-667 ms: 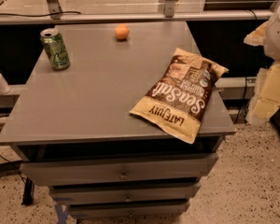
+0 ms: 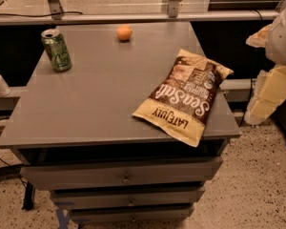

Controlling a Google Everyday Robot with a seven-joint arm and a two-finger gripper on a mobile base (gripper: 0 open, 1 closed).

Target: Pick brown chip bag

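Brown chip bag crinkly, gripper rightward

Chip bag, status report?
Gripper right of table, not touching bag. Bag flat at front-right corner, overhanging edge. Can, orange far back, not in the way.

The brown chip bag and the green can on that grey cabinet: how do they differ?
The brown chip bag lies flat; the green can stands upright. The bag is far bigger than the can. The bag is near the front right edge, the can at the back left. Both rest on the cabinet top; the tool is off to the right, beside the cabinet, touching neither.
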